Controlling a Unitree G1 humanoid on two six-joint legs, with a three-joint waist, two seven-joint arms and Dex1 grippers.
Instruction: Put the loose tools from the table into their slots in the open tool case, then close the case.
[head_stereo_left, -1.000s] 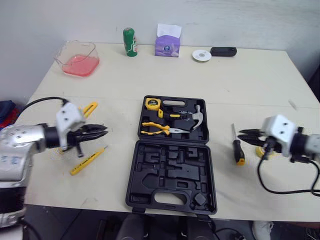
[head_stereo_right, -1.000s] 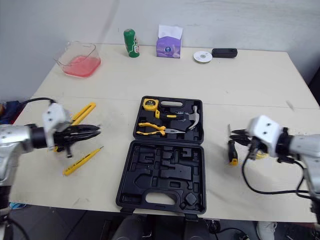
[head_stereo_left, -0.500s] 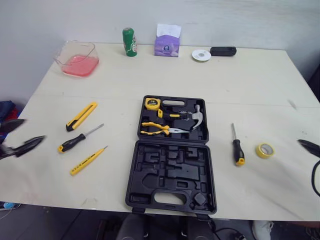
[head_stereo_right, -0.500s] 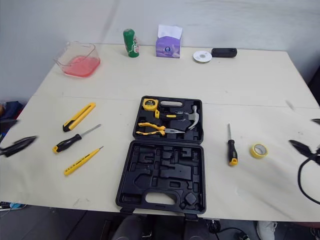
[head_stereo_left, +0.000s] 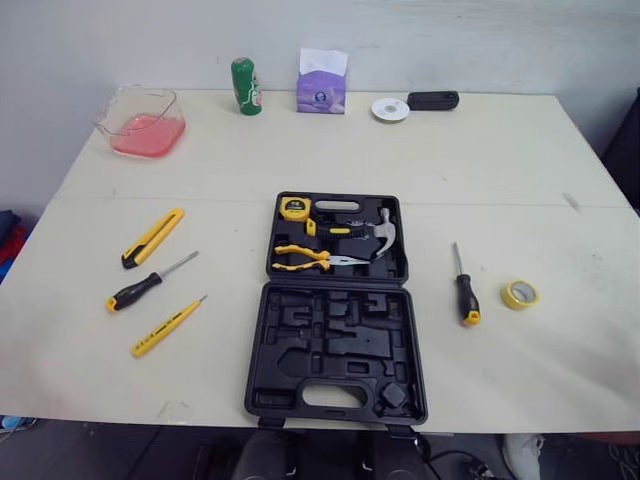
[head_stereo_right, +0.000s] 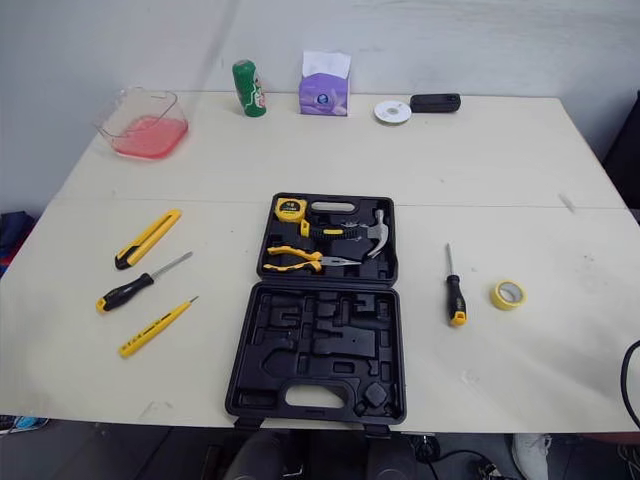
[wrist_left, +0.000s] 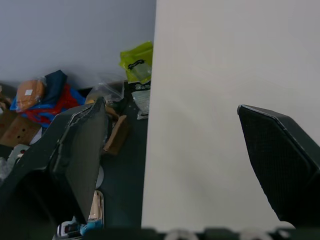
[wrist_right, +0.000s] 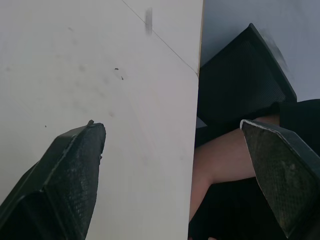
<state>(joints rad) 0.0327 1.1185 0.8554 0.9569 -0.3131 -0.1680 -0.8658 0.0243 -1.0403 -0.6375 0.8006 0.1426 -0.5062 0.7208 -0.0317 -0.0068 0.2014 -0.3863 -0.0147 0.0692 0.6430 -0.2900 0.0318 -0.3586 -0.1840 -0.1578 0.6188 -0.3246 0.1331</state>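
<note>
Head views: the open tool case (head_stereo_left: 335, 320) sits mid-tabletop (head_stereo_left: 500, 170), its handle edge nearest the robot and its long axis running away from it. The far half holds a tape measure (head_stereo_left: 294, 208), pliers (head_stereo_left: 310, 259) and a hammer (head_stereo_left: 380, 230). On the robot's left lie a utility knife (head_stereo_left: 152, 237), a black-handled screwdriver (head_stereo_left: 148, 283) and a yellow tester screwdriver (head_stereo_left: 167, 326), all diagonal with their tips away and toward the case. On the right, a second screwdriver (head_stereo_left: 463, 290) points away from the robot, with a tape roll (head_stereo_left: 520, 294) beside it. A pink-filled container (head_stereo_left: 141, 120), a green can (head_stereo_left: 244, 86) and a tissue pack (head_stereo_left: 321, 82) stand at the far edge.

Left wrist view: the left gripper (wrist_left: 170, 105) has its jaws spread over the bare tabletop edge. A yellow-green bag (wrist_left: 136, 61) lies on the floor beyond.

Right wrist view: the right gripper (wrist_right: 170, 125) has its jaws spread across the tabletop edge. A person's leg (wrist_right: 215, 160) shows beyond.
</note>
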